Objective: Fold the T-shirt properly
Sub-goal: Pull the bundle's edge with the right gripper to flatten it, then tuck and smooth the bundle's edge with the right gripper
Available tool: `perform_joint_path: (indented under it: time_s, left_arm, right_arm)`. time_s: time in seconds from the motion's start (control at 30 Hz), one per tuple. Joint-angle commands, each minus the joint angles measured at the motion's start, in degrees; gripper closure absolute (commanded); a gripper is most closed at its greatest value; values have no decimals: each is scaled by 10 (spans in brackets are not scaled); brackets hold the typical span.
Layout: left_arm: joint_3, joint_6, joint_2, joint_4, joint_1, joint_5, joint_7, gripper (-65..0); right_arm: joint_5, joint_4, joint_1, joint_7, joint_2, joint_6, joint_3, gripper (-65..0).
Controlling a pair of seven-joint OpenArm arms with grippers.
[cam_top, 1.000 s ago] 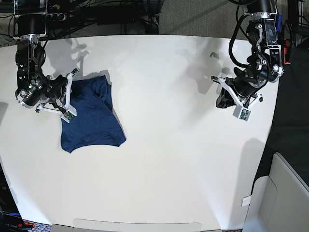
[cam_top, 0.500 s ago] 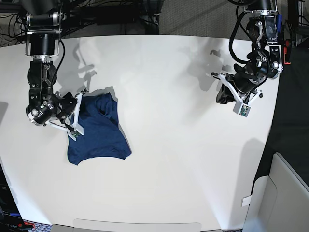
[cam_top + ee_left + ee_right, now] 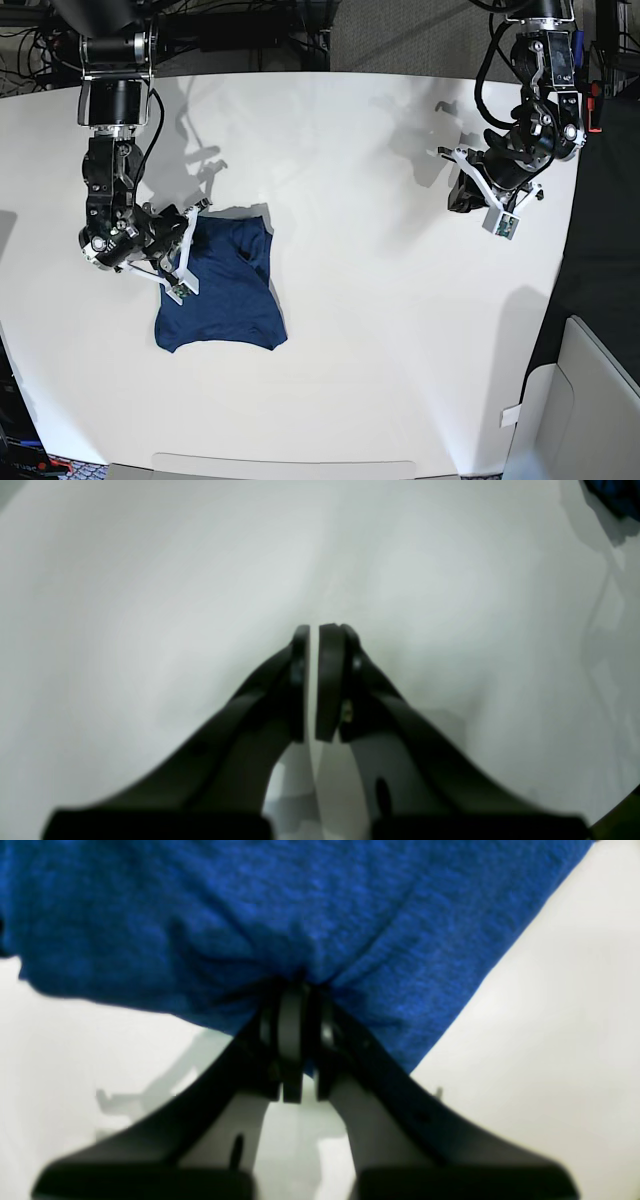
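Right gripper (image 3: pixel 300 990) is pinched tight on a gathered edge of the T-shirt (image 3: pixel 222 285), fabric bunching straight ahead of its fingertips and fanning out beyond them over the white table (image 3: pixel 380 320). It's a soft, light knit: it will sag and drag rather than hold shape, so grab hems or corners, not the middle. The left gripper (image 3: pixel 315 630) hangs well away from the cloth, jaws nearly together with only a sliver between, holding nothing; just a dark scrap shows far off to its upper right.
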Motion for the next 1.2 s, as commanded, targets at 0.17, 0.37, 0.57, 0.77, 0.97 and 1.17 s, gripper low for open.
perform_joint_path:
  time_s: [0.17,0.37,0.57,0.77,0.97,1.17]
  left_arm:
    - [-5,-2,-8,11,-6,-6,-9,-17]
    - [-5,-2,-8,11,-8,-7,-9,-17]
    - [-7,-2,-8,16,-6,-7,-9,-17]
    - [-49,-2,-3,70,19,-7,-5,-17]
    - [-49,-2,-3,97,67,-7,-5,-17]
    - [-49,-2,-4,112,121,-7,-8,-17]
  right_arm:
    - [6,-1,0,-7,-2,4,-3,-25]
    - [7,3,1,-8,-7,4,2,-25]
    - [100,52,-8,-40,11,4,2,-25]
    - [230,136,-51,-60,57,4,19,-24]
    - [298,185,-125,-60,97,4,109,-24]
    - [342,231,-208,-60,140,4,166,-25]
